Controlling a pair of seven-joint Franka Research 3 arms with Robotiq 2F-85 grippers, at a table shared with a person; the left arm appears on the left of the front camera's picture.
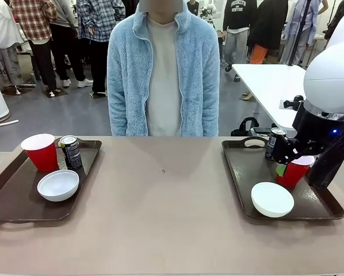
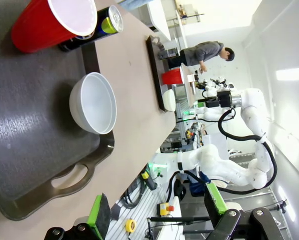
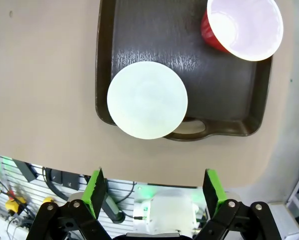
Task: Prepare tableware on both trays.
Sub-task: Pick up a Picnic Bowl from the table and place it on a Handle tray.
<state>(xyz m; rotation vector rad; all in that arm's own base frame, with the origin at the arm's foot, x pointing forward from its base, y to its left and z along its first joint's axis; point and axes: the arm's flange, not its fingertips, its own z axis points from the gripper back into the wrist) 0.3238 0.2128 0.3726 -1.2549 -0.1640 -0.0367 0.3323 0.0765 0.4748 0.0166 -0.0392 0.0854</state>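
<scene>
Counter (image 1: 166,218) laid with two brown trays, one at each end. Left tray (image 1: 11,201): red cup (image 1: 41,152) upright at the far side, black-green can (image 1: 71,152) just beside it on its right, white bowl (image 1: 58,185) nearer you, open side up. You see the same three from the left wrist camera, cup (image 2: 49,22) and can (image 2: 97,27) touching or nearly so, bowl (image 2: 92,110) apart from both.

Right tray (image 1: 247,172): second can (image 1: 273,142) at the far side, second red cup (image 1: 294,171) upright near the middle, second white bowl (image 1: 272,199) at the near edge. From the right wrist camera that bowl (image 3: 147,100) overlaps the tray rim (image 3: 189,135) by the handle cutout; cup (image 3: 242,27) sits well apart from it.

Your right arm (image 1: 330,86) hangs over the right tray, partly hiding the cup. Right gripper (image 3: 154,192): jaws released, green pads spread wide, nothing between them. Left gripper (image 2: 157,212): jaws likewise released and empty.

A person in a pale blue fleece (image 1: 163,75) stands at the far side.
</scene>
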